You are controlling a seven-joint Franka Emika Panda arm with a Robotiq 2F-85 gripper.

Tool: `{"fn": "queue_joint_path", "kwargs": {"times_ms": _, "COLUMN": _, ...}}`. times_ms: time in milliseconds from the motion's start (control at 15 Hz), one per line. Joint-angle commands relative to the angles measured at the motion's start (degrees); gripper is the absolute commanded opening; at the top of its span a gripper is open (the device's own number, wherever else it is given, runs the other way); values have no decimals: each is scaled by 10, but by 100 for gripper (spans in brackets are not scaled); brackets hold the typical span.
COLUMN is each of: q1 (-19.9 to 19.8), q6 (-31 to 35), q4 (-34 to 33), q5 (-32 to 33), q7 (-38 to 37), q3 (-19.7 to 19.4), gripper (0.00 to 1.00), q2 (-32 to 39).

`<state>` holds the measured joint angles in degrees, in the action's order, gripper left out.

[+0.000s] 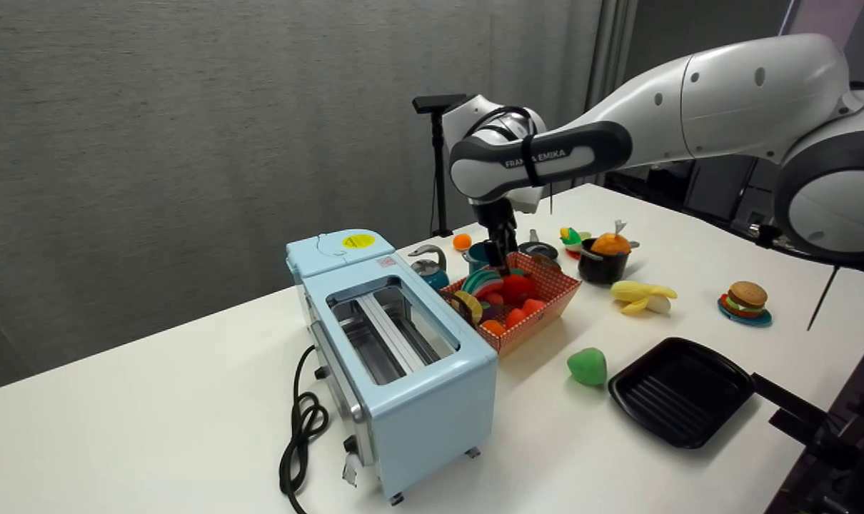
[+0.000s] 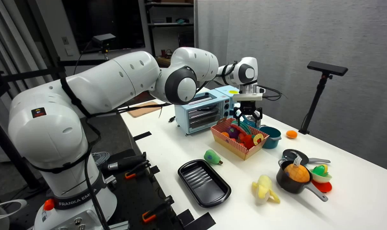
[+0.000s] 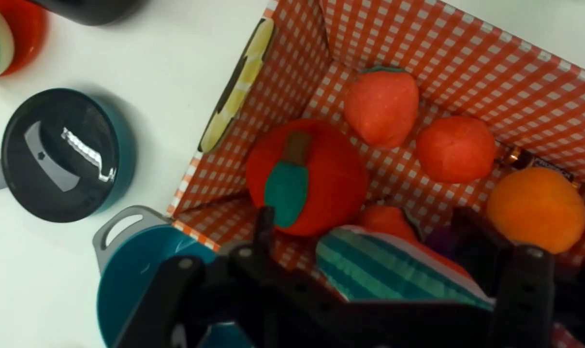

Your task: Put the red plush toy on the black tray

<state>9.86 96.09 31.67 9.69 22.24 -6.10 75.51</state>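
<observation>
Several red plush toys lie in the red-checked basket. The largest is a round red toy [image 3: 331,179] with a brown stem and teal leaf, also visible in both exterior views [image 1: 519,287] [image 2: 247,141]. Two smaller red toys [image 3: 382,108] [image 3: 457,150] lie beside it in the wrist view. My gripper [image 3: 370,229] points down over the basket, fingers apart and holding nothing. One fingertip overlaps the large red toy's edge in the wrist view; contact cannot be told. The gripper shows in both exterior views [image 1: 502,258] [image 2: 248,119]. The black tray [image 1: 678,392] [image 2: 205,185] holds nothing and is outside the wrist view.
The basket [image 1: 555,312] [image 2: 227,147] also holds a watermelon toy [image 3: 384,266] and an orange toy [image 3: 536,208]. A light-blue toaster [image 1: 432,421] and teal pot [image 2: 270,135] stand close by. A green toy [image 1: 588,366] lies between basket and tray. A banana toy [image 2: 264,188] lies beyond.
</observation>
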Motion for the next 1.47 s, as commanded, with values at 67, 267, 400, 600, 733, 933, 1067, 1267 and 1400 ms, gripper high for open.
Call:
{"fn": "queue_joint_path", "kwargs": {"times_ms": 67, "q1": 7, "q6": 15, "q4": -11, "q5": 15, "q7": 36, "q3": -10, "gripper": 91, "q2": 31}}
{"fn": "queue_joint_path", "kwargs": {"times_ms": 267, "q1": 7, "q6": 10, "q4": -12, "q5": 14, "q7": 67, "q3": -10, "gripper": 91, "q2": 40}}
{"fn": "queue_joint_path", "kwargs": {"times_ms": 400, "q1": 3, "q6": 4, "q4": -14, "q5": 13, "q7": 91, "q3": -11, "gripper": 90, "q2": 44}}
{"fn": "queue_joint_path", "kwargs": {"times_ms": 600, "q1": -5, "q6": 1, "q4": -17, "q5": 11, "q7": 119, "q3": -18, "gripper": 86, "q2": 46}}
{"fn": "queue_joint_path", "kwargs": {"times_ms": 733, "q1": -13, "q6": 0, "q4": -20, "q5": 3, "q7": 127, "q3": -18, "gripper": 86, "q2": 43}}
{"fn": "queue_joint_path", "kwargs": {"times_ms": 933, "q1": -21, "q6": -2, "q4": -20, "q5": 1, "q7": 142, "q3": -18, "gripper": 85, "q2": 42}}
{"fn": "queue_joint_path", "kwargs": {"times_ms": 1067, "q1": -25, "q6": -3, "q4": -20, "q5": 0, "q7": 153, "q3": -17, "gripper": 84, "q2": 43}}
{"fn": "queue_joint_path", "kwargs": {"times_ms": 1267, "q1": -27, "q6": -7, "q4": -22, "q5": 0, "q7": 162, "q3": -18, "gripper": 83, "q2": 45}}
{"fn": "queue_joint_path", "kwargs": {"times_ms": 1400, "q1": -27, "q6": -9, "q4": -24, "q5": 2, "q7": 165, "q3": -20, "gripper": 83, "q2": 47}}
